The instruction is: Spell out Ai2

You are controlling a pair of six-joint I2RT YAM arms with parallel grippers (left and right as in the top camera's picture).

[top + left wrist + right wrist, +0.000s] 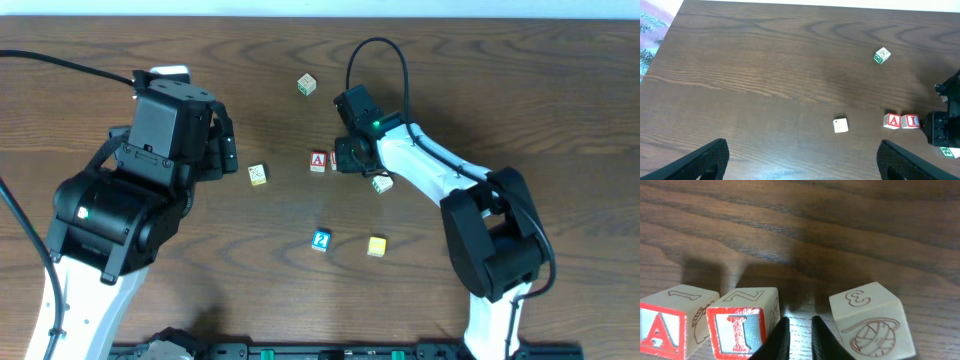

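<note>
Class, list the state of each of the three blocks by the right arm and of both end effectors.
A block: flat, letter upright.
I block: flat, beside A block.
3 block: apart, turned askew.
Left end effector: open, empty.
Right end effector: nearly shut, empty.

Right arm [425,168] stretched forward, low — jaws almost together; left arm [120,205] raised — jaws wide apart.
</note>
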